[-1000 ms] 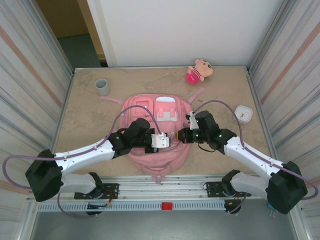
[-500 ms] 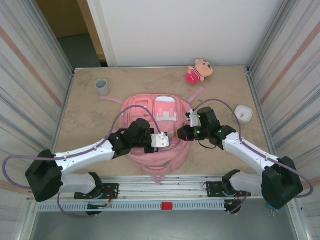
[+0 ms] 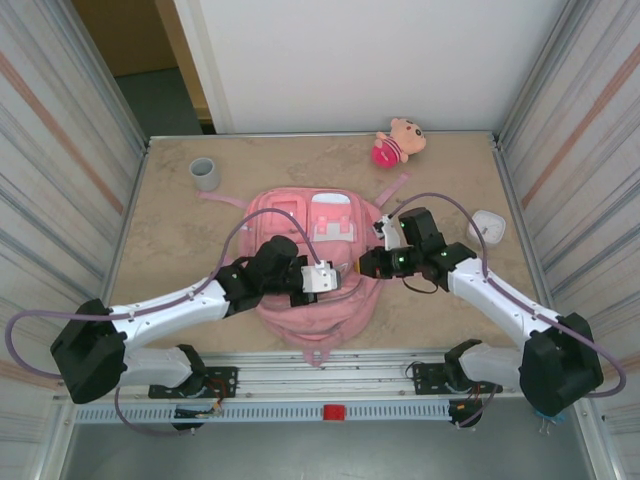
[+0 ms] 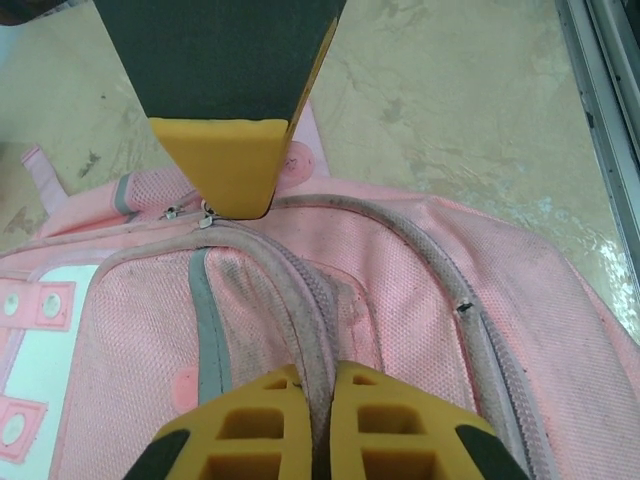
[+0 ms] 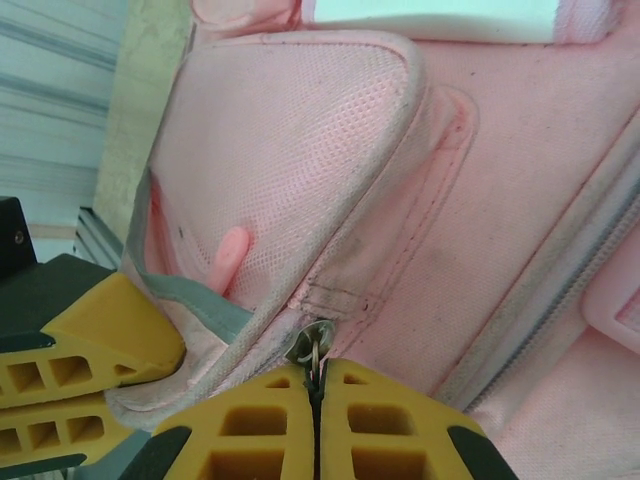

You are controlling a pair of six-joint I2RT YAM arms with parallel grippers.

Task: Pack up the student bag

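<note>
Right jaws tight on zipper pull of student bag, tab hidden.

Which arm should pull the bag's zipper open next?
Right, probably. The right gripper is shut on the zipper pull, ready to drag it. The left gripper pinches the bag fabric, which suits holding it steady.

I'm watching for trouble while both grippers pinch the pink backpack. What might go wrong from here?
1. The right gripper pinches only the small metal zipper ring; a pull may slip it free.
2. The left gripper pinches the soft student bag by a narrow zipper ridge; if that slips, the bag may drag along.
3. The grippers sit close together and may bump.
</note>
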